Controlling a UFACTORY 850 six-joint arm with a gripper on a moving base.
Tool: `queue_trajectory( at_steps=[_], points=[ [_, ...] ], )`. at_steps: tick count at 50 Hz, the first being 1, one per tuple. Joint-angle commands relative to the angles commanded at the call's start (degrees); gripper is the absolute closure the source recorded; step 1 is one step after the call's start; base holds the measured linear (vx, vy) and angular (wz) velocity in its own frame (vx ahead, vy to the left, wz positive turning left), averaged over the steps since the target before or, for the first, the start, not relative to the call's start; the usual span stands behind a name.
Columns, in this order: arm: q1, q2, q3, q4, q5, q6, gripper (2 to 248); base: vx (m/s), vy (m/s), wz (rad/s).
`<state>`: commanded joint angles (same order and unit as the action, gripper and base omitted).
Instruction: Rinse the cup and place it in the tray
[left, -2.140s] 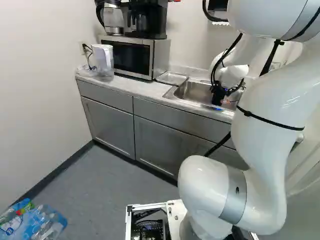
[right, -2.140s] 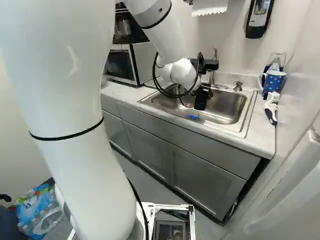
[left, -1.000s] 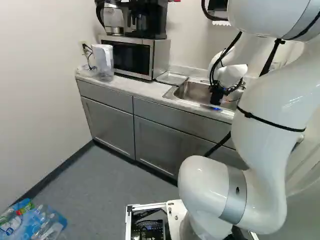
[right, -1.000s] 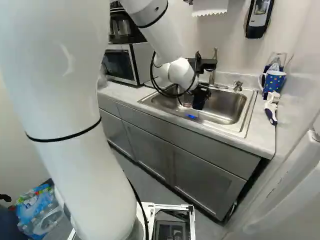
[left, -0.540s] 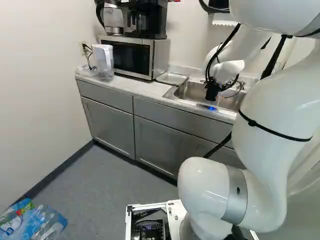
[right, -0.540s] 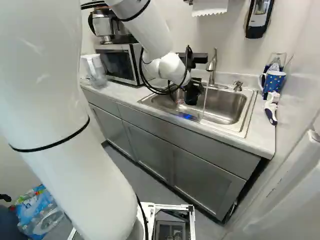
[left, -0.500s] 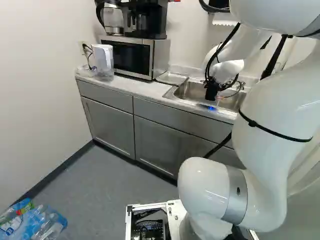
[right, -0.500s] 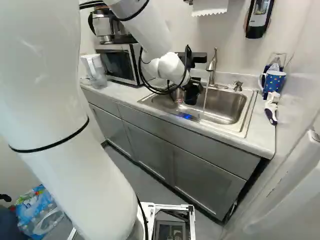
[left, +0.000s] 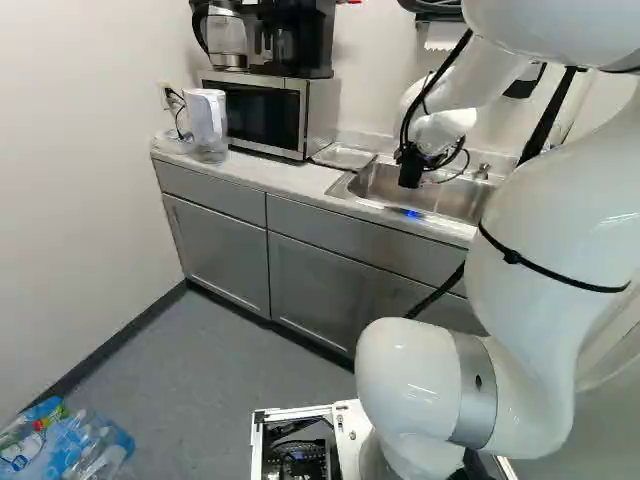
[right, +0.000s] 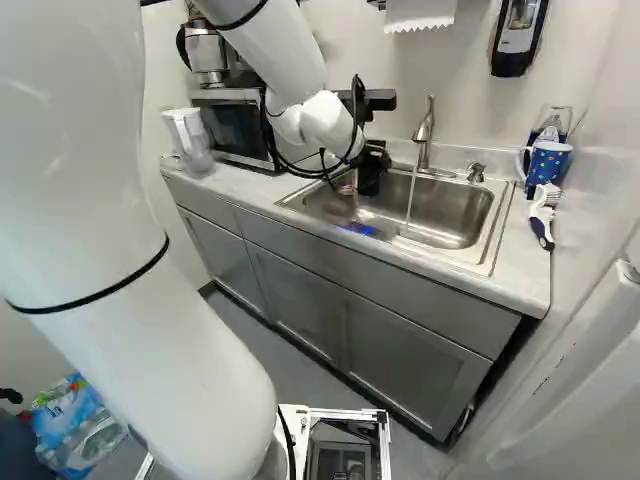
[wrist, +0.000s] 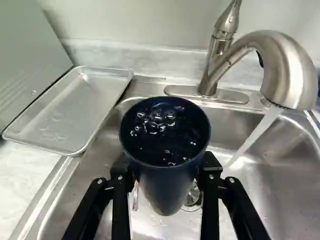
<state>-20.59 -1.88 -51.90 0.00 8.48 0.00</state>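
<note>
One shallow silver metal tray (wrist: 75, 107), flat beside the steel sink (wrist: 280, 200). One dark-blue round cup (wrist: 167, 192), upright over that sink, clamped from both sides by two black fingers (wrist: 118, 205) of one gripper (wrist: 166, 167), water and bubbles inside. Just carried trayward by one white arm (right: 275, 50), with no move of the base; probably at rinsing's end, with emptying due before placing. One running stream (wrist: 255, 135), clear of the cup, from one curved brushed-metal faucet (wrist: 295, 70). Farther right, one blue spotted mug (right: 548, 162), apart from the sink.
</note>
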Motion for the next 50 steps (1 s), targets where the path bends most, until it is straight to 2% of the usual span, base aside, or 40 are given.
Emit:
queue_trajectory(
  at_steps=[31,50],
  points=[
    [3.5,-1.12,-5.13,0.0,-0.12,0.0,124,0.0,0.0,0.0],
    [3.63,0.24,-6.12,0.0,-2.14,0.0,124,0.0,0.0,0.0]
  ],
)
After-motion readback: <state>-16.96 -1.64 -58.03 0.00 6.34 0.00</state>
